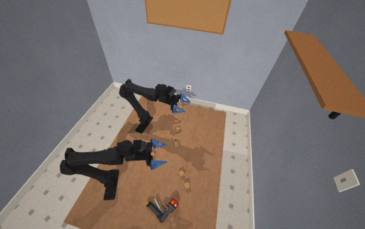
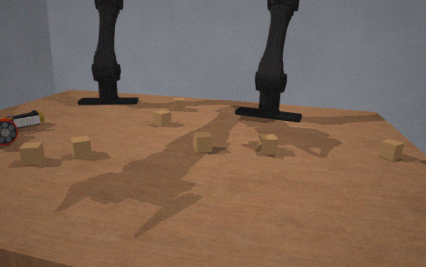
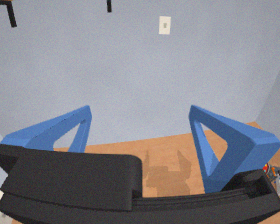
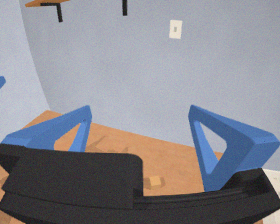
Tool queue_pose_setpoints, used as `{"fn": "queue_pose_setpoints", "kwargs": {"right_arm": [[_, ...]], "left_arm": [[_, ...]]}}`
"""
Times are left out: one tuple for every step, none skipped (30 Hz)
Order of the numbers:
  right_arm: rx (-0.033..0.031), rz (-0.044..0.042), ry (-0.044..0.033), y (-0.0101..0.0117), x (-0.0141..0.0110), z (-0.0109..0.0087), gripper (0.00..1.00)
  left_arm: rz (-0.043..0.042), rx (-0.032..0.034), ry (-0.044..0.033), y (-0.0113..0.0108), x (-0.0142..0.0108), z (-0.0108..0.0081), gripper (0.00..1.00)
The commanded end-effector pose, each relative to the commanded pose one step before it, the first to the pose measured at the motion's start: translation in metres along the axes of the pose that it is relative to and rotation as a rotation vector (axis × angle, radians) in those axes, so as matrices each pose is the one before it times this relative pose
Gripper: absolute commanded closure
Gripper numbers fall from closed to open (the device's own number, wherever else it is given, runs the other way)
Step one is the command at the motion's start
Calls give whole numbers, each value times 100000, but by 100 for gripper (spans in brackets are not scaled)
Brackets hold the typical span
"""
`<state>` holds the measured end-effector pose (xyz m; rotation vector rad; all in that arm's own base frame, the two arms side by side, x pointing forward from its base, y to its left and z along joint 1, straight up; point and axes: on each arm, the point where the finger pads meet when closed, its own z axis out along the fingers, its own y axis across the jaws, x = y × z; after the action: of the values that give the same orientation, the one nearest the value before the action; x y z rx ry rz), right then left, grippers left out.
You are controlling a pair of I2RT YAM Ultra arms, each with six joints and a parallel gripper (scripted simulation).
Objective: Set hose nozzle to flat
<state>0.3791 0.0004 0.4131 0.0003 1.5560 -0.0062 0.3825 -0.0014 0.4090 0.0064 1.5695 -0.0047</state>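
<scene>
The hose nozzle point(image 1: 154, 208) lies on its side on the table point(image 1: 201, 191) point(image 2: 235, 208), and it shows small at the right edge of the left wrist view point(image 3: 277, 179). Its red spray ring point(image 1: 173, 203) point(image 2: 2, 122) faces the exterior view; which symbol meets the arrow is too small to tell. The light grey trigger point(image 1: 158, 204) point(image 2: 27, 121) stands apart from the dark handle. The lock levers' position is unclear. My left gripper point(image 1: 187, 106) point(image 3: 140, 110) is open and empty, high and far from the nozzle. My right gripper point(image 1: 166, 153) point(image 4: 140, 110) is open and empty, raised, nearer the nozzle.
Several small wooden blocks are scattered on the table, among them one point(image 1: 187, 185) point(image 2: 32, 153) and another point(image 1: 181, 172) point(image 2: 81, 147) near the ring. A shelf point(image 1: 332, 73) hangs on the wall. The two arms stand side by side on one side of the table.
</scene>
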Motion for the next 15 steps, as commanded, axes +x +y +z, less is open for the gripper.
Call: {"fn": "queue_pose_setpoints", "kwargs": {"right_arm": [[-2204,1762,-9235,571,-3535,-1246,0],[3,1,218,-2,83,63,0],[328,0,3123,-140,1210,831,0],[3,2,261,-2,99,76,0],[1,0,18,0,7,5,0],[388,-81,2652,-152,1085,565,0],[86,-10,-1739,-8,-651,-509,0],[19,-6,-1113,1,-417,-326,0],[499,-806,4063,-178,1832,496,0],[-4,-30,-994,3,-367,-286,0],[-1,0,-72,0,-26,-22,0],[0,0,0,0,0,0,0],[0,0,0,0,0,0,0],[308,-587,1693,-92,704,292,0],[144,-313,3097,-63,1385,424,0]], "left_arm": [[1508,-908,-9509,512,-3961,-1369,0],[-20,159,428,-58,162,127,0],[-125,-85,-126,17,51,62,0],[1,-37,188,14,28,-43,0],[-68,671,977,-248,356,254,0],[-1111,-795,244,283,161,88,0],[-28,-23,166,8,39,-5,0],[0,0,-2,0,-1,0,0],[-383,-598,3761,161,1919,226,0],[-22,385,3,-178,1,1,0],[-41,1002,3,-382,1,0,0],[0,0,0,0,0,0,0],[0,0,0,0,0,0,0],[-147,-561,2382,91,1005,188,0],[2,-171,1565,39,992,76,0]]}}
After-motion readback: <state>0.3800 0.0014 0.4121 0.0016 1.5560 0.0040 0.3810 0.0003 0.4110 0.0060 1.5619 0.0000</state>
